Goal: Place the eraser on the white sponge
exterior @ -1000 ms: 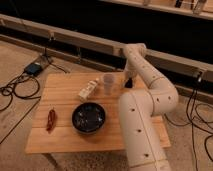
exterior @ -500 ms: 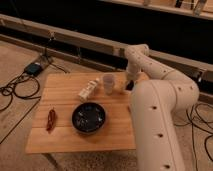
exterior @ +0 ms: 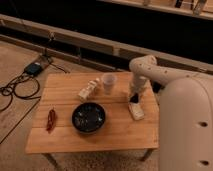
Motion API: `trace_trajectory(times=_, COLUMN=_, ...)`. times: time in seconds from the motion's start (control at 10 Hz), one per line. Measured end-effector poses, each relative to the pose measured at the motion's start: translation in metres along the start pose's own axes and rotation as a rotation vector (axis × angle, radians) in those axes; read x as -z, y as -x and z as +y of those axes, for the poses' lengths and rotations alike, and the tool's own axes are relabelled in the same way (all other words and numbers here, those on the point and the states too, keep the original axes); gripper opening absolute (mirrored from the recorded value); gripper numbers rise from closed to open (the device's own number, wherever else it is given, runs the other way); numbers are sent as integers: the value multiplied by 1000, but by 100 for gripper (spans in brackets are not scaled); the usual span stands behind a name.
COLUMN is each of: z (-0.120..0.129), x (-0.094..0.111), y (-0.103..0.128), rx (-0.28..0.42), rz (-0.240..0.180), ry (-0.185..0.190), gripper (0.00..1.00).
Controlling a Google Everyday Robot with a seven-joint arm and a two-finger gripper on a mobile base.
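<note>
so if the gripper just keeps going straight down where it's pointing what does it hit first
Probably the white sponge: the gripper points down right over its far end, with the black eraser at its tip. Depth is hard to judge from this view.

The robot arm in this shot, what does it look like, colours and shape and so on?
The arm is white or cream with smooth, rounded tubular segments and bulbous joints. The big link nearest the camera has small dark dots. The gripper at its tip is darker, hanging above the white sponge. No cables show.
</note>
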State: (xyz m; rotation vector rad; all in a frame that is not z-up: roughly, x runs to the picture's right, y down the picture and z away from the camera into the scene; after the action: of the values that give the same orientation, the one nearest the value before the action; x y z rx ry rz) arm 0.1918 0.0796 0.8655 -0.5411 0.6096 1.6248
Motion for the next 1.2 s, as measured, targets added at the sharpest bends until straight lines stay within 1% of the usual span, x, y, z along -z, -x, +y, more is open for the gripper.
trace_trajectory(times=0.2, z=-11, x=-6, y=-21, rx=-26, rz=-8, ry=-2, gripper=0)
trace_trajectory(times=0.3, z=-12, x=-7, y=-26, rx=-28, rz=-12, ry=-4, gripper=0)
trace_trajectory(times=0.7, z=-4, x=-14, y=-42, rx=-3, rz=-8, ry=-7, gripper=0)
trace_trajectory(times=0.8, z=-5, x=-16, y=-46, rx=-4, rz=-5, ry=-9, gripper=4)
trace_trajectory(times=0.9, z=-7, x=-18, y=-47, rx=-11, rz=-6, ry=-9, gripper=12)
trace_trajectory(times=1.0, z=-10, x=-18, y=-49, rx=-19, rz=-6, ry=-9, gripper=22)
trace_trajectory(times=1.1, z=-11, x=-18, y=-48, rx=-24, rz=-11, ry=-8, gripper=31)
trace_trajectory(times=1.2, z=-13, x=-17, y=-50, rx=-28, rz=-12, ry=-7, gripper=43)
